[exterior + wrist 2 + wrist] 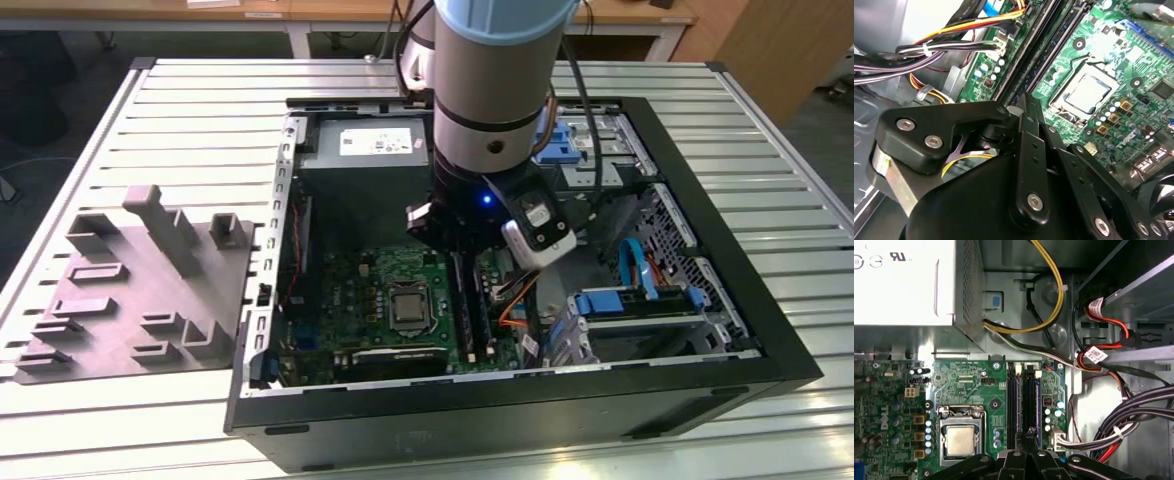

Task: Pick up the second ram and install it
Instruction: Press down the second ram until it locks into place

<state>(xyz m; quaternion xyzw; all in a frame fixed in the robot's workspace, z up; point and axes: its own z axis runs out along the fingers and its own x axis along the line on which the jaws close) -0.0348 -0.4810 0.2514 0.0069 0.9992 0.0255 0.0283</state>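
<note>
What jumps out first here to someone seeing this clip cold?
The arm plunging into the open computer case on the slatted table. Its gripper sits low over the black memory slots beside the bare processor on the green motherboard. A grey moulded tray lies at the exterior view's left.

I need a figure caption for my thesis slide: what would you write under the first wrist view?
Gripper poised over the motherboard's memory slots, beside the processor socket.
</note>
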